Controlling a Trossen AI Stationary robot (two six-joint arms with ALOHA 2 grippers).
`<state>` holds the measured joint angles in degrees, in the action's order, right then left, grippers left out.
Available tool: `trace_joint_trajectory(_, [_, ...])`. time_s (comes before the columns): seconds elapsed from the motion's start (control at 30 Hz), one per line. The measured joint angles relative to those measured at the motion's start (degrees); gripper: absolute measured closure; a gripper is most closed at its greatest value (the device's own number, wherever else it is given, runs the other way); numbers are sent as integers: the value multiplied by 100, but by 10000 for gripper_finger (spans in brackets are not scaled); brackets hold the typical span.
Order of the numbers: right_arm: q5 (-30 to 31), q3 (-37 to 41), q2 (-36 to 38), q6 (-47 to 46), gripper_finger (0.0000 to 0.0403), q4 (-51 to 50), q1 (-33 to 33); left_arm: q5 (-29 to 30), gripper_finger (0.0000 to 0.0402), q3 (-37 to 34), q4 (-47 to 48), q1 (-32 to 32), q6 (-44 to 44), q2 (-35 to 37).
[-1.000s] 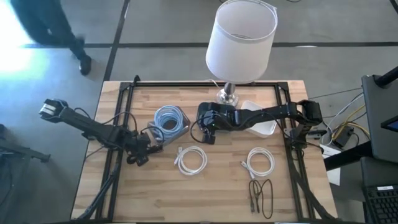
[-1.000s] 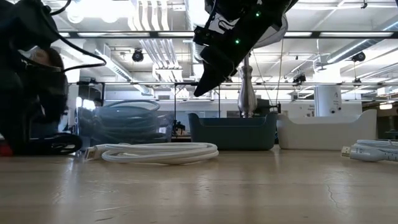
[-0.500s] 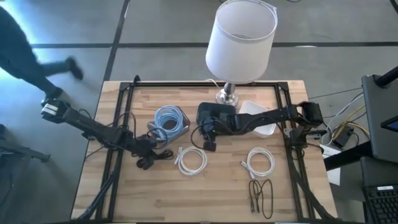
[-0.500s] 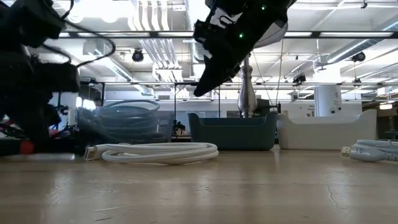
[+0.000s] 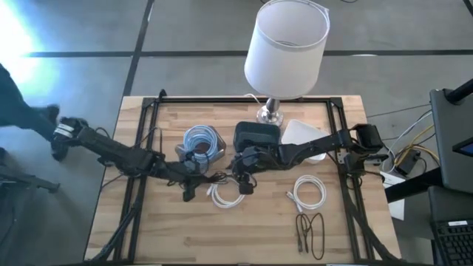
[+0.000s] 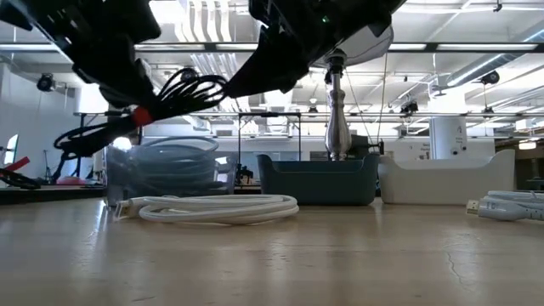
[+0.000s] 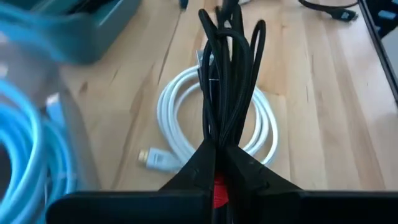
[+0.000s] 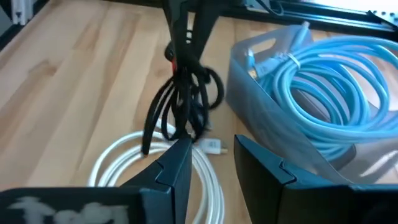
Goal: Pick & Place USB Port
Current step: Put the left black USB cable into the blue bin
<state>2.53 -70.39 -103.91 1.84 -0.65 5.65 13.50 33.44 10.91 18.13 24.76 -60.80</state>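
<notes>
My left gripper (image 5: 191, 182) is shut on a bundle of black cable (image 5: 210, 177), which is held above the table. The bundle also shows in the low view (image 6: 183, 92) and the right wrist view (image 8: 183, 106). Below it, a white coiled cable (image 5: 228, 191) lies flat on the wood. My right gripper (image 5: 244, 182) is open and empty over the coil's right side, its fingers (image 8: 171, 165) pointing at the black bundle. A clear container of light blue cable (image 5: 201, 142) stands behind them. My left gripper pinches the black bundle between its two fingers at the end of the loops nearest it (image 7: 216, 144). The fingers come from the table's left, slanting a little down, in line with the bundle. The loops (image 7: 231, 68) stick out ahead of the fingers, clear of the table, over the white coil.
A dark bin (image 5: 256, 135) and a white tray (image 5: 307, 137) stand at the back by a lamp (image 5: 287, 48). A second white coil (image 5: 309, 193) and a thin black cable (image 5: 310, 230) lie at the near right. A person (image 5: 18, 111) moves beyond the table's left edge.
My left gripper has gone toward the table's right edge and up, carrying the black bundle, which is lifted clear over the white coil. My right gripper has come toward the near edge, over the white coil.
</notes>
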Motion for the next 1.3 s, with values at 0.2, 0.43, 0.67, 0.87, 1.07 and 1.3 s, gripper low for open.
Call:
trace_joint_trajectory(0.2, [-1,2,-10,233,287,8,123,4,379,418,-7,0,-592,-666])
trace_joint_trajectory(0.43, [-3,2,-16,322,299,1,173,6,378,791,18,0,-858,-1248])
trace_joint_trajectory(0.67, [-7,2,-21,316,343,-98,175,-9,377,1095,69,0,-1139,-1436])
trace_joint_trajectory(0.87, [-7,2,-21,287,386,-249,175,-33,376,1142,71,2,-1132,-1431])
trace_joint_trajectory(1.07, [-1,2,-21,283,387,-258,173,-14,376,1142,68,2,-1118,-1475])
trace_joint_trajectory(1.3, [105,2,-23,-42,388,-251,173,259,340,1142,0,4,-1120,-1475])
